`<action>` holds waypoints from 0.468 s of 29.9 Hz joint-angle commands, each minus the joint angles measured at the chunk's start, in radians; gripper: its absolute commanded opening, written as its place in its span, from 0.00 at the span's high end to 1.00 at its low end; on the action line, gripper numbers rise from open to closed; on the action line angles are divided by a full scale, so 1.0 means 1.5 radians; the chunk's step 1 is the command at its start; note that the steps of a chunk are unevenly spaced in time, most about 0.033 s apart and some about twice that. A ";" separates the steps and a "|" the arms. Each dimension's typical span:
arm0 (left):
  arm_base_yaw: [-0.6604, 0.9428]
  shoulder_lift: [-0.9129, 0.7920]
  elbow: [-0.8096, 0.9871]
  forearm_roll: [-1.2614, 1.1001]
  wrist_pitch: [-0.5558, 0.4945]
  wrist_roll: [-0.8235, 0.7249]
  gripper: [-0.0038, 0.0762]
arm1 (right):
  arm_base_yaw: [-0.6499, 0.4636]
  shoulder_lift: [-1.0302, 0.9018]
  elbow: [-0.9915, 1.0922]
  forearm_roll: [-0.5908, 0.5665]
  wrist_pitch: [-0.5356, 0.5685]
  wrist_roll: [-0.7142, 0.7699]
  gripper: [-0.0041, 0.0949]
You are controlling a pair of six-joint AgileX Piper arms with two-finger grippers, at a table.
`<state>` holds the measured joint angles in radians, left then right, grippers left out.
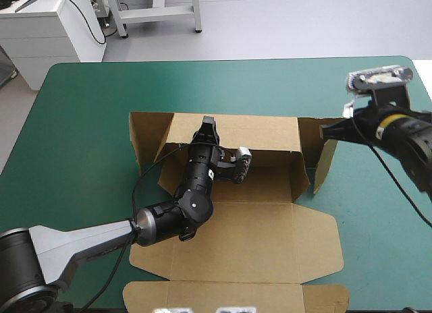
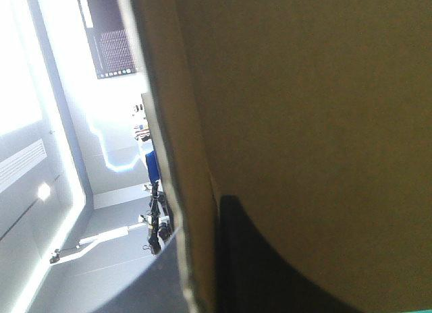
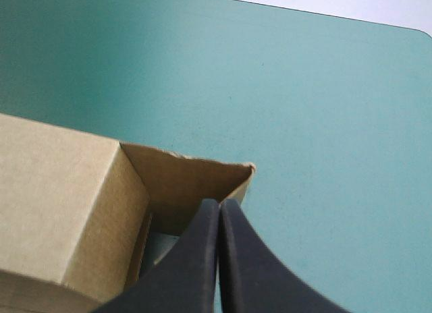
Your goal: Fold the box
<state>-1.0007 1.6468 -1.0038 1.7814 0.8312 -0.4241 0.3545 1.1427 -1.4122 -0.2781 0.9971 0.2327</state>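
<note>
Most of the frame is taken by the teal-green bench (image 1: 74, 144). At its centre the brown box (image 1: 256, 239) is spread, far wall raised, lid flat toward the lower edge. The far wall is clamped by the left pincer (image 1: 208, 126); the right pincer (image 1: 325, 131), fingers pressed together, is moving above the upright flap at upper right.

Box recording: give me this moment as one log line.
box: far wall up, near flaps flat | left gripper: shut on far wall's top edge | right gripper: shut, above the far right corner flap
</note>
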 commanded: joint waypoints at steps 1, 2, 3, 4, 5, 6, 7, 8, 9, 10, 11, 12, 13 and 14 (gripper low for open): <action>0.001 -0.019 -0.001 0.005 0.033 0.012 0.96 | -0.015 0.085 -0.119 0.000 0.019 -0.037 0.98; 0.001 -0.019 -0.001 0.005 0.033 0.012 0.96 | -0.028 0.113 -0.149 0.027 0.035 -0.058 0.98; 0.001 -0.019 -0.001 0.005 0.033 0.012 0.96 | -0.042 0.139 -0.178 0.057 0.045 -0.078 0.98; 0.001 -0.019 -0.001 0.005 0.034 0.012 0.96 | -0.063 0.164 -0.205 0.100 0.058 -0.102 0.98; 0.001 -0.019 -0.001 0.005 0.036 0.012 0.96 | -0.086 0.188 -0.231 0.143 0.071 -0.123 0.98; 0.001 -0.019 -0.001 0.005 0.036 0.012 0.96 | -0.104 0.206 -0.249 0.185 0.082 -0.139 0.98; 0.001 -0.019 -0.001 0.005 0.036 0.012 0.96 | -0.125 0.227 -0.272 0.216 0.097 -0.155 0.98; 0.001 -0.019 -0.001 0.005 0.036 0.012 0.96 | -0.145 0.247 -0.291 0.246 0.111 -0.165 0.98; 0.001 -0.019 -0.001 0.005 0.036 0.012 0.96 | -0.163 0.262 -0.306 0.267 0.126 -0.174 0.98; 0.001 -0.019 -0.001 0.005 0.036 0.012 0.96 | -0.179 0.279 -0.321 0.294 0.140 -0.186 0.98; 0.001 -0.019 -0.001 0.005 0.036 0.012 0.96 | -0.192 0.296 -0.334 0.321 0.153 -0.197 0.98; 0.001 -0.019 -0.001 0.005 0.036 0.012 0.96 | -0.201 0.309 -0.344 0.340 0.161 -0.203 0.98; 0.001 -0.019 -0.001 0.005 0.036 0.012 0.96 | -0.210 0.324 -0.349 0.357 0.165 -0.208 0.98; 0.001 -0.019 -0.001 0.005 0.036 0.012 0.96 | -0.216 0.337 -0.352 0.370 0.165 -0.209 0.98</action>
<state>-1.0007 1.6468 -1.0016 1.7814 0.8419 -0.4211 0.0662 1.6373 -1.8868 0.1898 1.2433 -0.0460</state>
